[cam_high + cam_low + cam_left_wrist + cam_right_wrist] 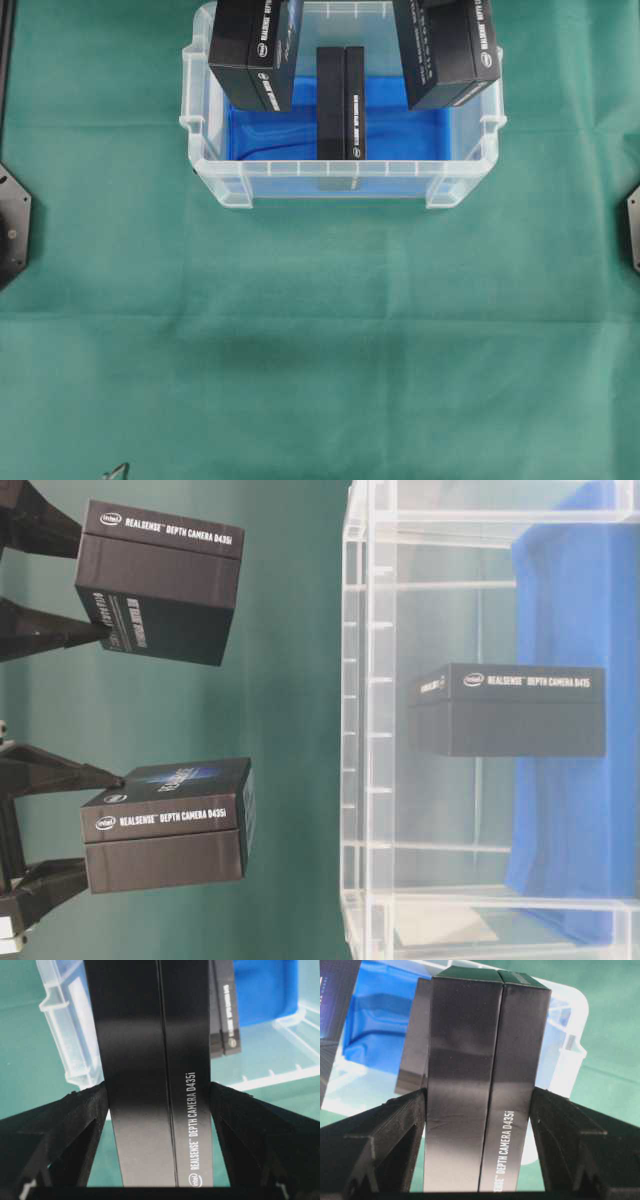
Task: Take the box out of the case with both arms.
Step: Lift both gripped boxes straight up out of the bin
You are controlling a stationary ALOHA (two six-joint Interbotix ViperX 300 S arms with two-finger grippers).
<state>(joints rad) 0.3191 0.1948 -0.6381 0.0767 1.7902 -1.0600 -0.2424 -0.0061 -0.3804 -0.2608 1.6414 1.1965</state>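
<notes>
Standing on edge on the blue sheet (400, 115), one black box (341, 103) remains inside the clear case (340, 185). Above the case, the left gripper (159, 1110) clamps a second box (255, 50) between both fingers, and the right gripper (479, 1110) likewise pinches a third box (445, 45).

In the overhead view the two raised boxes, the left box (255, 50) and the right box (447, 48), are cut off by the top edge, and the arms carrying them lie wholly outside that picture. The far rim of the case (340, 185) is partly covered by both boxes. In the table-level view the left gripper (40, 580) and the right gripper (50, 825) run off the picture's left edge, so only finger ends show. In each wrist view the held box sits between the finger pads. The small print on the third box (341, 103) inside the case is too small to read from overhead.
</notes>
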